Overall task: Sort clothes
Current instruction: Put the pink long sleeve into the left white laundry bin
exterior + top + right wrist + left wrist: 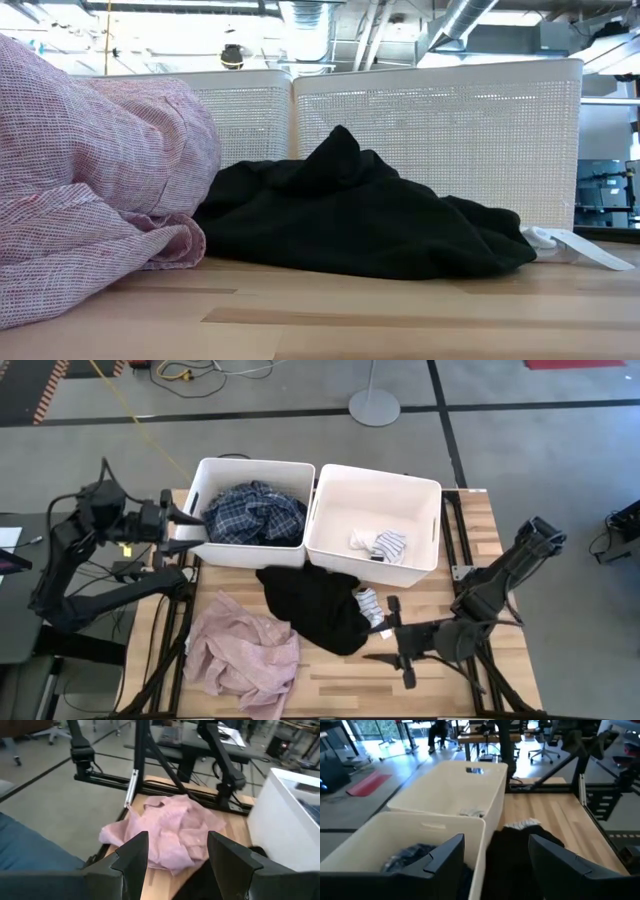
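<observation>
Two white bins sit side by side at top centre of the high view: left bin point(215, 550) holds the blue-white plaid shirt point(253, 512), right bin point(425, 525) holds small white & striped socks point(380, 545). Below them on the wooden table point(450, 685), the black garment point(320, 608) sprawls at centre, its top edge against the bins' front walls; a striped sock point(369, 603) lies on its right edge. Dusty-pink garment point(243, 652) is crumpled at lower left of the table, touching the black one's left side. Left gripper point(183, 517) hovers at upper left, just outside the left bin's left wall, fingers spread w/ nothing between them; its wrist view looks over that bin's rim. Right gripper point(390, 645) sits at lower right of the table, just beside the black garment's right edge, fingers spread & empty, pointing toward the pink garment. Low view: pink fabric fills the left, black heap centre, bin walls behind
</observation>
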### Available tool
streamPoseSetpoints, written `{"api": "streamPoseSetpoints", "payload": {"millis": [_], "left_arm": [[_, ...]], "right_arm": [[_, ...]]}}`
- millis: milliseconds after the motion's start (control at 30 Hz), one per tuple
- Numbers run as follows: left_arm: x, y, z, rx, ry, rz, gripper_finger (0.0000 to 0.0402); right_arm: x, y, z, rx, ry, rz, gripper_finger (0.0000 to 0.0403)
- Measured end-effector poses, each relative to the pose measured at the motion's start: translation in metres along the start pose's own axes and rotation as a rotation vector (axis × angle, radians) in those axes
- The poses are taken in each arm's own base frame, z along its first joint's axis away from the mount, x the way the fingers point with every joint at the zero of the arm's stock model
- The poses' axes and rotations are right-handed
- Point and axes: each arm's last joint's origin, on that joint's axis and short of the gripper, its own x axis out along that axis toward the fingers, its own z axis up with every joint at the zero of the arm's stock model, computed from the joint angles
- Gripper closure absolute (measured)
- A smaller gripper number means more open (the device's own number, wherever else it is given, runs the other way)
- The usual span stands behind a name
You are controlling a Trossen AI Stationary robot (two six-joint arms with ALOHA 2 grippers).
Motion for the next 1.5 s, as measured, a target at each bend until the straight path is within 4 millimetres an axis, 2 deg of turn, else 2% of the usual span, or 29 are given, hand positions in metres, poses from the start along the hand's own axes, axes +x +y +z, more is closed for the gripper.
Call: {"api": "streamPoseSetpoints", "payload": {"millis": [167, 300, 633, 867, 1000, 1133, 1333, 1500], "left_arm": [[-0.002, -0.004, -0.003, -0.014, 0.008, -0.063, 0.0187], [-0.002, -0.005, -0.004, -0.019, 0.012, -0.080, 0.0187], [-0.001, -0.004, -0.004, -0.016, 0.020, -0.086, 0.0186], [0.016, 0.006, -0.002, -0.050, 0.053, -0.146, 0.0186], [0.027, 0.013, -0.002, -0.071, 0.088, -0.160, 0.0186], [0.037, 0.017, -0.001, -0.068, 0.111, -0.188, 0.0186], [0.043, 0.015, -0.001, -0.032, 0.119, -0.250, 0.0186], [0.044, 0.011, 0.002, 0.000, 0.100, -0.305, 0.0186]], "right_arm": [[0.024, -0.002, -0.005, -0.033, -0.001, 0.051, 0.0182], [0.045, -0.008, -0.013, -0.041, 0.026, 0.027, 0.0178], [0.105, -0.014, -0.044, -0.010, 0.073, 0.120, 0.0119], [0.150, -0.025, -0.069, 0.012, 0.055, 0.160, 0.0095], [0.168, -0.034, -0.082, -0.012, 0.115, 0.134, 0.0090], [0.172, -0.048, -0.089, -0.020, 0.186, 0.101, 0.0090], [0.166, -0.067, -0.095, -0.035, 0.312, 0.021, 0.0090], [0.169, -0.070, -0.095, -0.029, 0.288, 0.078, 0.0090]]}}
